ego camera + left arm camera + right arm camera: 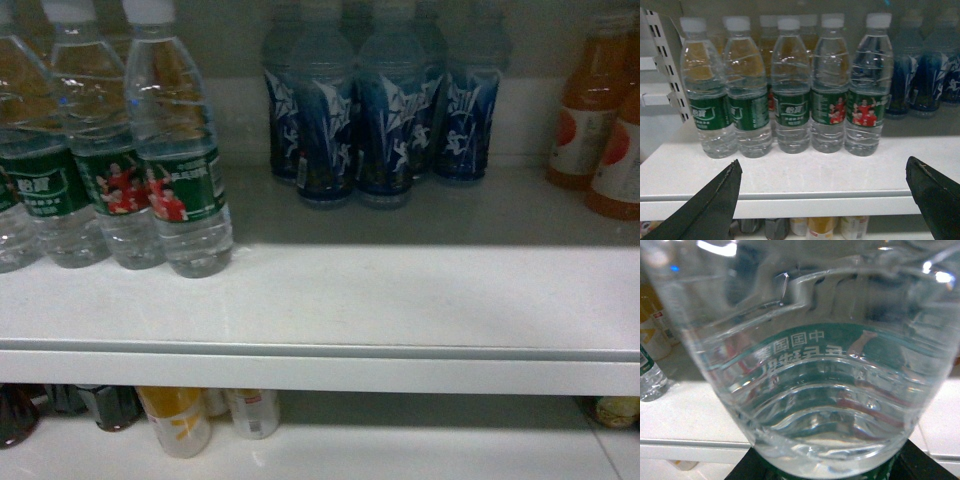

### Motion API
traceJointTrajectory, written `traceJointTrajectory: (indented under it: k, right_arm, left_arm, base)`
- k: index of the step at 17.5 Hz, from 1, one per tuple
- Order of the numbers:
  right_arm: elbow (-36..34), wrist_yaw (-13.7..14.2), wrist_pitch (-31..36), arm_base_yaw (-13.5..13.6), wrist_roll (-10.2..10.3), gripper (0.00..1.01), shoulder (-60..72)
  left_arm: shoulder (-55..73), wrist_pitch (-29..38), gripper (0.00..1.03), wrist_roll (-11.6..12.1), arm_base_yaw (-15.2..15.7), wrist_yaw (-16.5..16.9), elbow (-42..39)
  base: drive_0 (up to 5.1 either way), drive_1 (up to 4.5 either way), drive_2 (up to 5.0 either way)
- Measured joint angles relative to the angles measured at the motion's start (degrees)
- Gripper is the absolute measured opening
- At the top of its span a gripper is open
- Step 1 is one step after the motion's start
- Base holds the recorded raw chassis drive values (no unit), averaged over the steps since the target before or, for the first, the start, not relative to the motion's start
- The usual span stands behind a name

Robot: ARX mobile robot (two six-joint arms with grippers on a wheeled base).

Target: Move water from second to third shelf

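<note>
While left gripper (822,197) hovered spread before shelf row, right gripper (822,467) pinched clear ribbed plastic water bottle with green label (810,365), filling right wrist view above white shelf (685,420).

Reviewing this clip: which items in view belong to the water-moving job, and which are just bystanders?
Job: water bottles; the water bottle filling the right wrist view; shelf.
Bystanders: blue-labelled bottles; orange drink bottles; bottles on the shelf below.
</note>
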Motion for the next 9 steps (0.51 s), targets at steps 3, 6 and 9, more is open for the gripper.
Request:
traceJointTrajectory:
  k: [3, 6, 9]
  right_arm:
    - [0.0, 0.0, -0.2, 0.0, 0.0, 0.38, 0.0]
    - [0.0, 0.0, -0.1, 0.0, 0.0, 0.38, 0.0]
    - [0.0, 0.0, 0.1, 0.0, 0.0, 0.38, 0.0]
  left_arm:
    - [0.0, -0.1, 0.98, 0.0, 0.0, 0.0, 0.0]
    - [0.0, 0.0, 0.98, 0.0, 0.0, 0.0, 0.0]
    - [0.0, 0.0, 0.98, 0.0, 0.0, 0.0, 0.0]
  base:
    - [-4.8, 3.45, 1.3]
    - [-4.8, 3.5, 1.4]
    - [-4.8, 3.48, 1.3]
